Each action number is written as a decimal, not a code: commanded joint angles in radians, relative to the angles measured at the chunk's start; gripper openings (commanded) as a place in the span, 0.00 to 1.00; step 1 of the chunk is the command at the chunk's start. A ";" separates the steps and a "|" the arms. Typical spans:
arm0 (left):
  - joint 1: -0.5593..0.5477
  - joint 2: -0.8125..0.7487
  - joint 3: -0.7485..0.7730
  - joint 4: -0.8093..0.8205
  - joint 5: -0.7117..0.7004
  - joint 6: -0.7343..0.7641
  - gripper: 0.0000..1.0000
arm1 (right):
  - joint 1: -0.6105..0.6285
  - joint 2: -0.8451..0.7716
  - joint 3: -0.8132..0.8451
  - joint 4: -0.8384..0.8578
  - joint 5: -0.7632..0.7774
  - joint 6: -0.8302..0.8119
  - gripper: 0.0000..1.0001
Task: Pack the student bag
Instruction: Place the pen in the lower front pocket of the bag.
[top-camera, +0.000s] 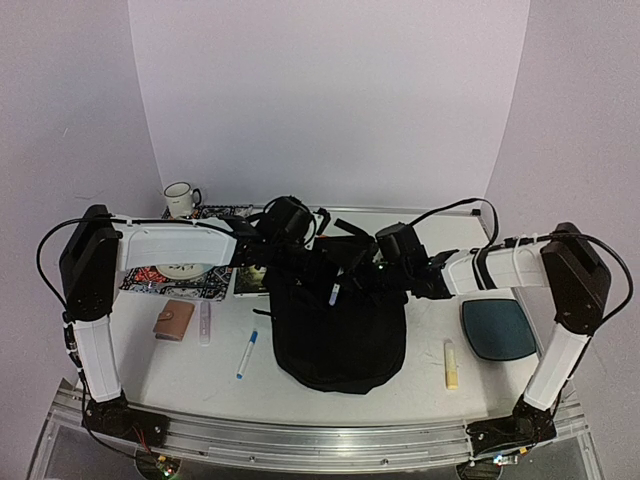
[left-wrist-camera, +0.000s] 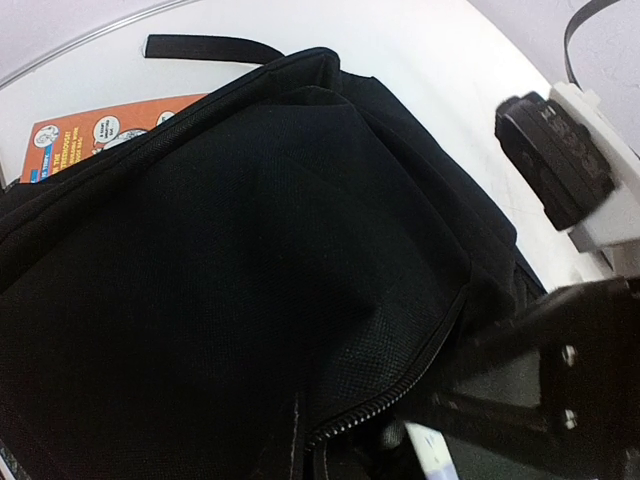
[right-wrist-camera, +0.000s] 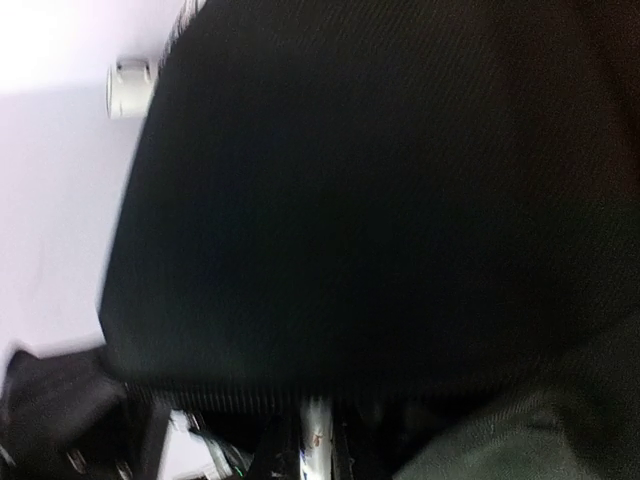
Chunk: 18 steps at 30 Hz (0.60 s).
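One student bag (top-camera: 340, 335), black, lies mid-table (top-camera: 180, 375) toward the near edge, its mouth facing the far edge. Left gripper (top-camera: 305, 258) is pressed together at the zippered rim, probably holding it open for loading. Right gripper (top-camera: 368, 275) is all but closed at the same mouth; what it pinches cannot be told. One blue marker (top-camera: 246, 354) lies unpacked on the bag's left-edge side.

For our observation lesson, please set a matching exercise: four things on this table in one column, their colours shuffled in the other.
Things:
1. bag
2. mug
3. pad
4. stick

Colours:
A. yellow
B. white
C. black
D. teal

Pairs: 1-C, 2-B, 3-D, 4-A
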 joint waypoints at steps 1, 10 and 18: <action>0.002 -0.012 0.007 0.038 0.044 -0.032 0.00 | 0.000 0.039 0.038 0.099 0.155 0.144 0.00; 0.005 -0.028 0.002 0.038 0.037 -0.059 0.00 | 0.000 0.120 0.070 0.195 0.287 0.268 0.00; 0.018 -0.038 0.002 0.038 0.119 -0.072 0.00 | -0.005 0.184 0.105 0.334 0.233 0.189 0.34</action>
